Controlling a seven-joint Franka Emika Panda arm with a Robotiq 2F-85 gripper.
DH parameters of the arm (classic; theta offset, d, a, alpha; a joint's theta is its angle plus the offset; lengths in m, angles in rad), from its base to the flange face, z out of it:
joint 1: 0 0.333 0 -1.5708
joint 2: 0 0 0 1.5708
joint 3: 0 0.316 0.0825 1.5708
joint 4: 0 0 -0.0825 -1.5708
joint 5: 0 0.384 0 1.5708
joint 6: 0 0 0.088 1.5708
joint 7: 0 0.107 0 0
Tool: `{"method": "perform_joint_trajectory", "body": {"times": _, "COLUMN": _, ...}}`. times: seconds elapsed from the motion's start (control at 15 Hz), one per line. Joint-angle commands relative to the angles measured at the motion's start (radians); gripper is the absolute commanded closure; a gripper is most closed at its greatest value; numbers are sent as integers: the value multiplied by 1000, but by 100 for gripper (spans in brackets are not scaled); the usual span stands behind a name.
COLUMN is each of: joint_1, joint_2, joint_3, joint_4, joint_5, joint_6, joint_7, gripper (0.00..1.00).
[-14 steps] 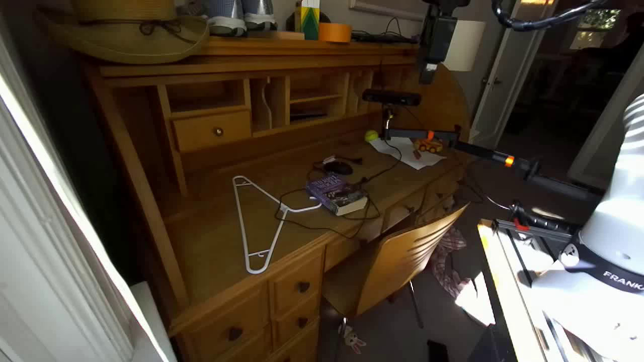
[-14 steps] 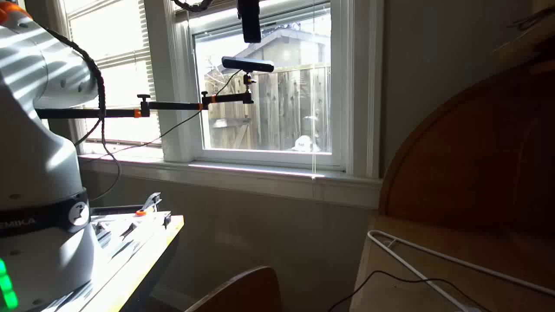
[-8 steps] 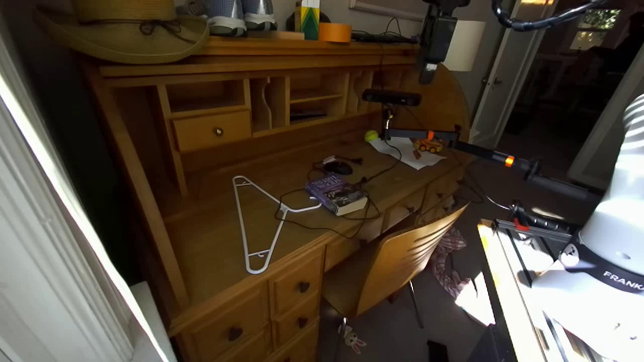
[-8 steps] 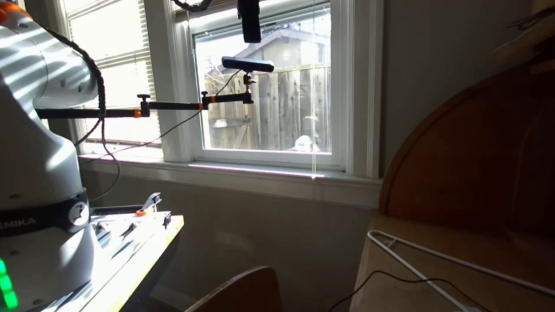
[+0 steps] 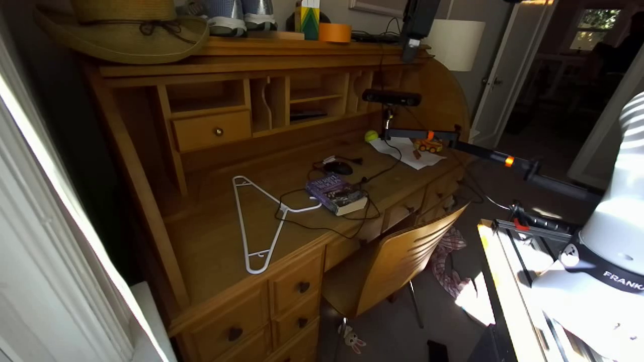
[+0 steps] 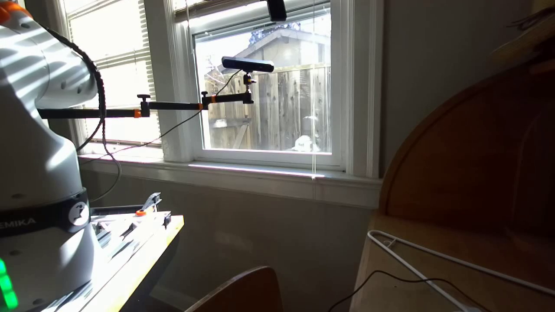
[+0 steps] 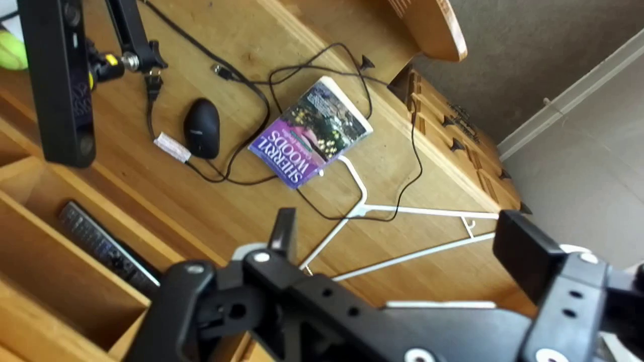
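One each: claw (image 7: 400, 234), hanger (image 7: 359, 210), book (image 7: 312, 133), mouse (image 7: 202, 128), tennis ball (image 7: 12, 51), chair (image 5: 397, 261), straw hat (image 5: 121, 37).

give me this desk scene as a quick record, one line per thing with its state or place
gripper: open, holding nothing, raised above the desk
book: lying cover up, "Sherryl Woods" printed on it
hanger: white, lying on the desk, one end partly covered by the book
cord: thin, dark, crosses the hanger
mouse: black, apart from the book
remote: in a desk cubbyhole
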Motion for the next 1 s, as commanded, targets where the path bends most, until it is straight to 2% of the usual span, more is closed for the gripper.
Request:
{"method": "perform_joint_trajectory", "body": {"times": 0.0, "joint_1": 41, "joint_2": 151, "joint_3": 16, "joint_4": 205, "joint_5": 21, "joint_6": -5, "joint_7": -6, "gripper": 0}}
{"method": "perform_joint_trajectory", "body": {"times": 0.4, "joint_1": 67, "joint_2": 360, "joint_3": 12, "joint_4": 531, "joint_5": 79, "joint_6": -20, "joint_7": -41, "gripper": 0}}
{"method": "perform_joint_trajectory", "body": {"times": 0.67, "joint_1": 71, "joint_2": 484, "joint_3": 17, "joint_4": 689, "joint_5": 124, "joint_6": -2, "joint_7": -100, "gripper": 0}}
{"method": "perform_joint_trajectory", "body": {"times": 0.93, "joint_1": 66, "joint_2": 612, "joint_3": 37, "joint_4": 825, "joint_5": 133, "joint_6": 3, "joint_7": -98, "gripper": 0}}
